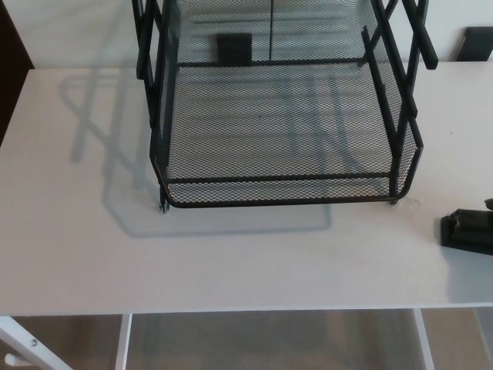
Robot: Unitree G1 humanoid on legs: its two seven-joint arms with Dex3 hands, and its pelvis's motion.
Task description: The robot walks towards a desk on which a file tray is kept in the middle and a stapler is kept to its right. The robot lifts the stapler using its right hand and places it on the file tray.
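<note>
One black mesh tray (277, 191) stands on the white desk (77, 231), toward 12 o'clock from the desk's middle, with nothing in its lowest shelf. The stapler (467, 231) lies flat on the desk at 4 o'clock from the tray, apart from it and cut off by the picture's edge. At the stapler's 1 o'clock a dark bit of what seems the right hand (490, 204) shows; released or clenched, I cannot tell. The left hand is out of view.

A black wire-mesh file tray (285, 131) stands in the middle of the flat white desk (77, 247), and to its right, apart from it, a black stapler (468, 231) lies cut off by the picture's edge, a dark sliver of the right hand (489, 204) just beside it.
</note>
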